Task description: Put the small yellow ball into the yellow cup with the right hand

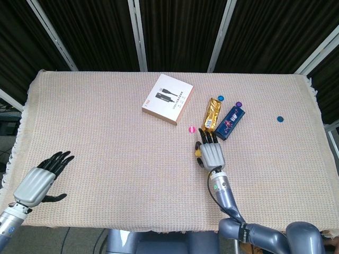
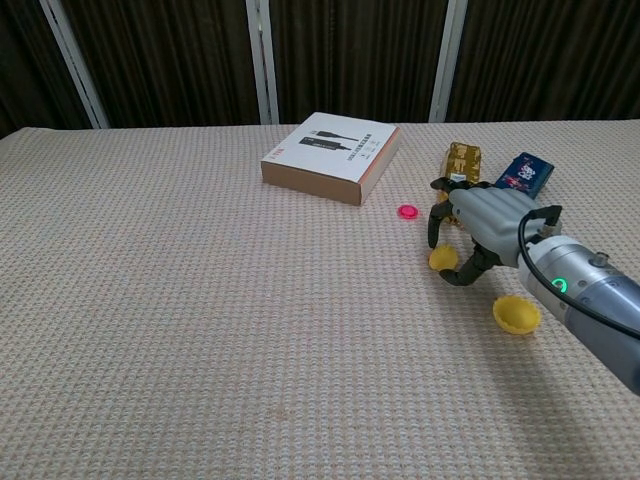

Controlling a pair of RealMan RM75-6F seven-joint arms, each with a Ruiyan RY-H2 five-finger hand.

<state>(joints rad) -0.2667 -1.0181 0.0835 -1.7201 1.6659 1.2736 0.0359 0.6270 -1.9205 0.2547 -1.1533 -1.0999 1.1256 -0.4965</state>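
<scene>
The small yellow ball lies on the woven tablecloth, just left of my right hand. That hand hovers right beside the ball, fingers apart and curved down, thumb curling near the ball, nothing held. The yellow cup sits on the cloth nearer the front, under my right forearm. In the head view the right hand covers most of the ball, and the cup is hidden. My left hand hovers open at the table's front left edge, far from both.
A white box sits at the back centre. A gold packet and a blue packet lie just behind the right hand. A pink disc lies left of the fingers. A blue disc lies far right.
</scene>
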